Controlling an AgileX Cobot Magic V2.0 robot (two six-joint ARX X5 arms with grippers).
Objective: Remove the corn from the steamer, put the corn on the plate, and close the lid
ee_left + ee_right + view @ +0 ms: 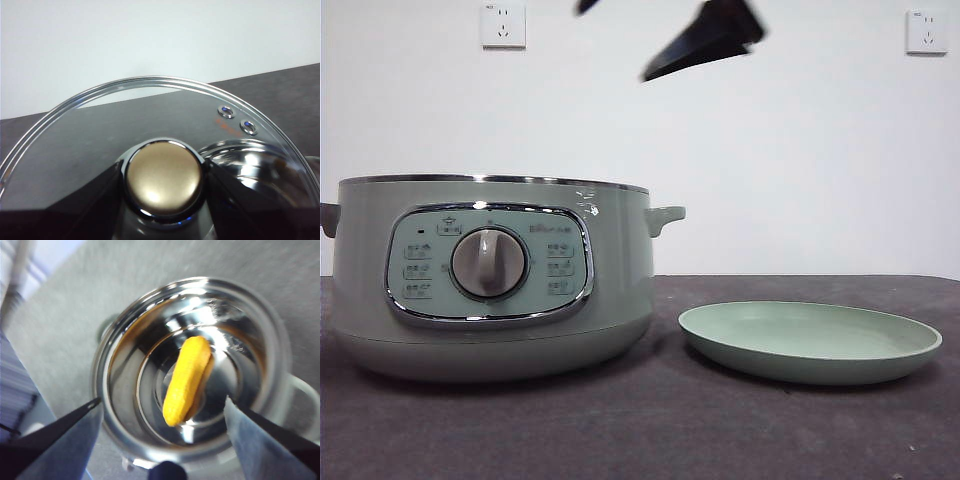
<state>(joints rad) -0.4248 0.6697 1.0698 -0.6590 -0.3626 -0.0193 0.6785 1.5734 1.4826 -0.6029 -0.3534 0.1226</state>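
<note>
The steamer point(490, 280) stands at the table's left with no lid on it. Seen from above, the yellow corn point(187, 380) lies on the shiny bottom of the steamer point(115, 340). My right gripper point(162, 402) hovers open above the pot, its jaws on either side of the cob and clear of it. In the front view it shows as black tips point(620, 45) high over the pot. My left gripper point(163, 200) is shut on the knob point(163, 181) of the glass lid point(150, 110), held up away from the pot and out of the front view. The pale green plate point(810, 340) is bare.
The plate lies right of the steamer with a small gap between them. The pot's side handle point(665, 215) sticks out toward the plate. Dark table point(650, 430) runs in front of both. A white wall with sockets point(503, 25) stands behind.
</note>
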